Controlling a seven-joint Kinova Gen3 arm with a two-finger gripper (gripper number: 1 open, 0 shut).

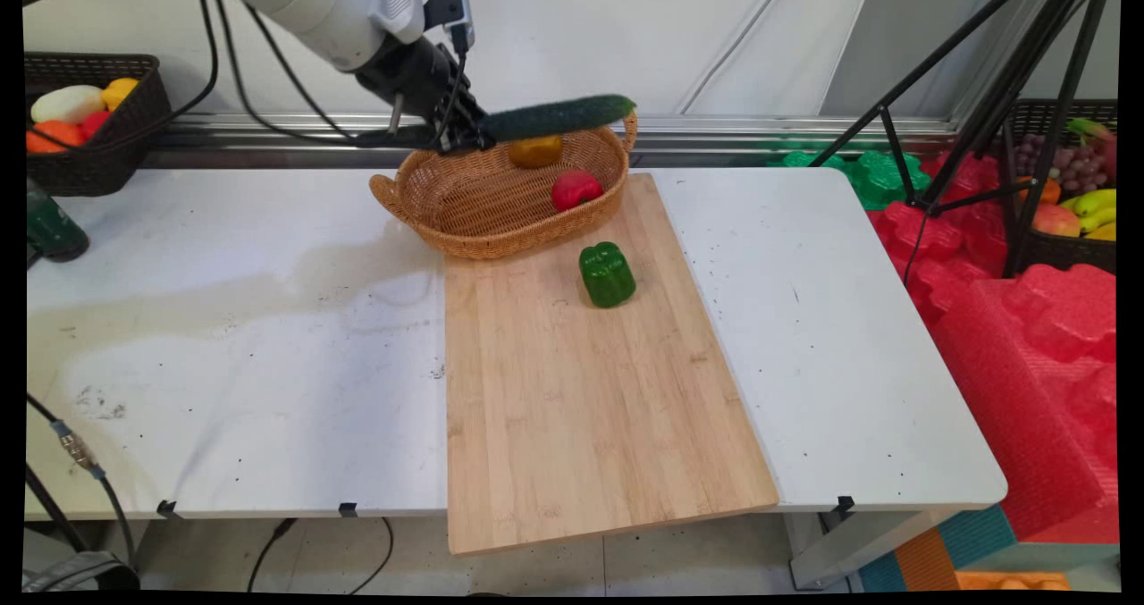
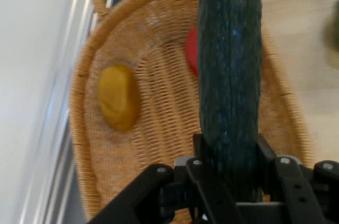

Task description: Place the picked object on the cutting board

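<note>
My gripper [image 1: 469,133] is shut on one end of a long dark green cucumber [image 1: 559,116], which sticks out to the right above the wicker basket [image 1: 474,221]. In the hand view the cucumber [image 2: 230,70] runs straight up from between the fingers [image 2: 204,152], over the basket [image 2: 159,144]. Inside the basket lie a yellow-orange fruit [image 1: 535,150], [image 2: 118,97] and a red fruit [image 1: 576,189], the latter [image 2: 191,52] mostly hidden behind the cucumber in the hand view. A green bell pepper [image 1: 607,273] rests on the wooden cutting board [image 1: 581,390], just in front of the basket.
A dark basket of produce [image 1: 89,122] sits at the back left, with a dark green object [image 1: 49,225] at the table's left edge. A black tripod [image 1: 983,113], red foam [image 1: 1028,337] and another fruit basket [image 1: 1072,194] stand off the table's right side.
</note>
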